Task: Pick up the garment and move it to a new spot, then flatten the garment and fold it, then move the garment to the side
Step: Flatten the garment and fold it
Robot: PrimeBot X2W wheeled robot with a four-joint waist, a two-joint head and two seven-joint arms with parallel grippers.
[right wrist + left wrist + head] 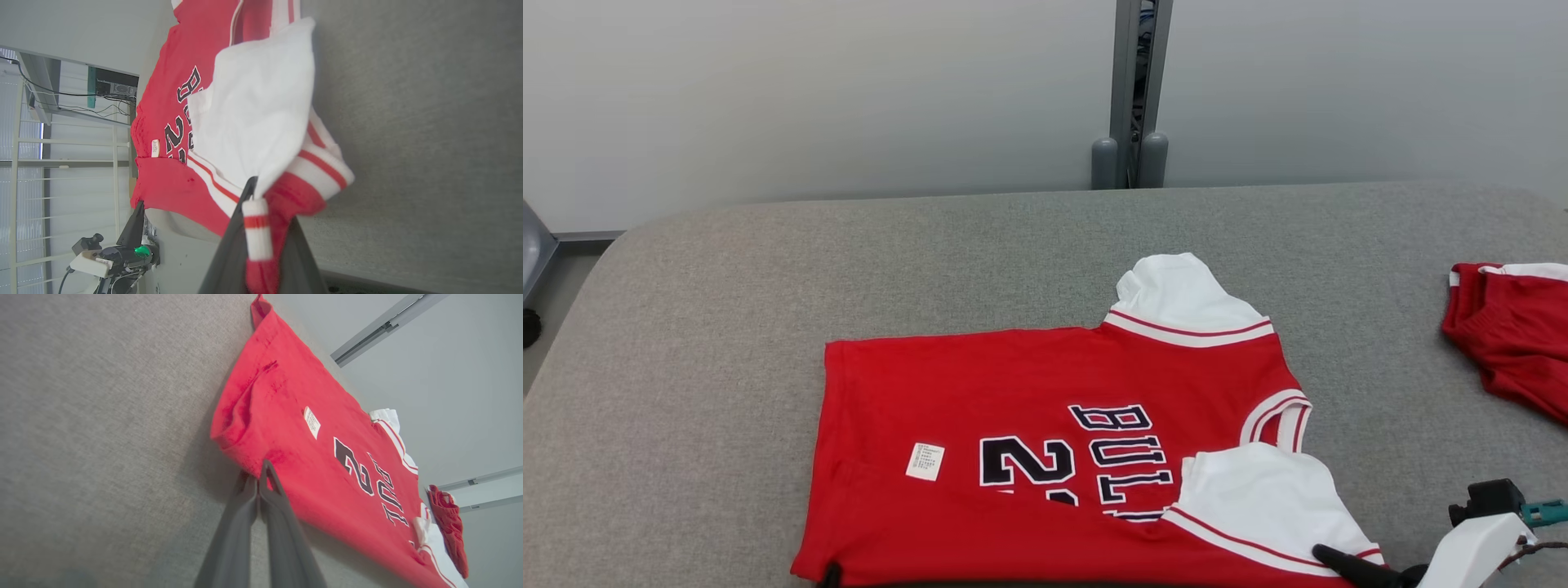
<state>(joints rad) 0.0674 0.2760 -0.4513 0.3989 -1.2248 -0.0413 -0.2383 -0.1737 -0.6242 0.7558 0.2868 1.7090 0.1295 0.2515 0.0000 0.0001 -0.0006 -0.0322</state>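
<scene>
— Along the near edge of the bench (727, 269), how does the jersey (980, 384) lie?

— Spread flat, lettering showing, with one long side right at that near edge. The hem is toward the bench's left end and the collar toward the right. The near white sleeve (1258, 490) is turned in over the chest, and the far sleeve (1176, 294) pokes out toward the far edge.

— And the jaws?

— The left jaws are shut tight on the near hem corner. Their fingers (245, 498) meet with only a thin pinch of red cloth at the tips. The right jaws are almost closed on the striped cuff of the near sleeve, which is bunched between their fingers (226, 261) and lifted off the bench.

— Which step, then?

— I'd judge the release, with the near long side set down where it is.

— How to do it cleanly?

— Lower both corners together and level, with the cloth between them just taut so the middle doesn't sag. Stay at the near edge, set the near side on the bench there, and lower it fully before letting go. Watch the turned-in sleeve, as it could slide out. The left pinch looks slight, so avoid jerks. Stay clear of the second red garment (1515, 335) at the right edge.
</scene>
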